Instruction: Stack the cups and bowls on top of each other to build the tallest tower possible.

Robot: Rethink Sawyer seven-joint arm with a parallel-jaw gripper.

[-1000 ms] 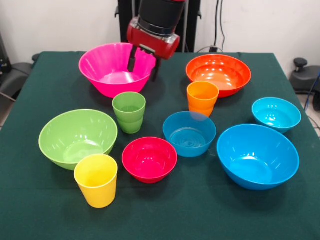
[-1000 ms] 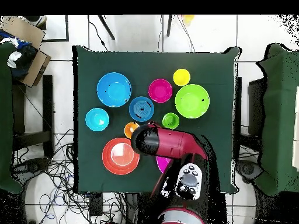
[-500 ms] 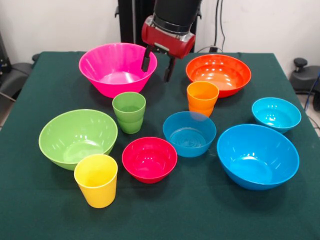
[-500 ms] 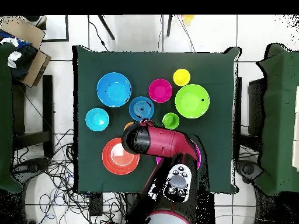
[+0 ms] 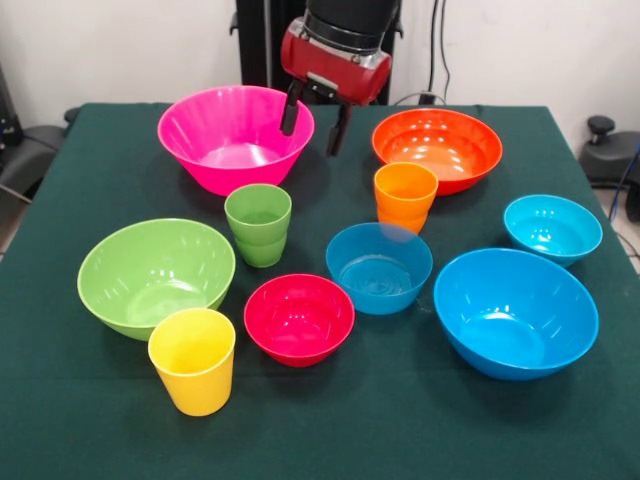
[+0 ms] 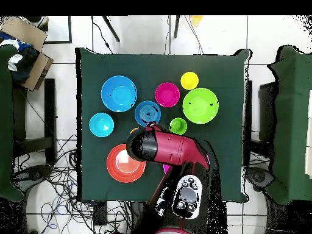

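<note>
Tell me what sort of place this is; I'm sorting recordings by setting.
Probably a robotics lab: a table under dark green cloth on a white tiled floor, loose black cables trailing beside it, a cardboard box nearby.

a lab: tangled cables (image 6: pixel 58 177) on tiled floor (image 6: pixel 140 33) around the draped table (image 6: pixel 91 67)

Bright, even light (soft shadows)
</note>
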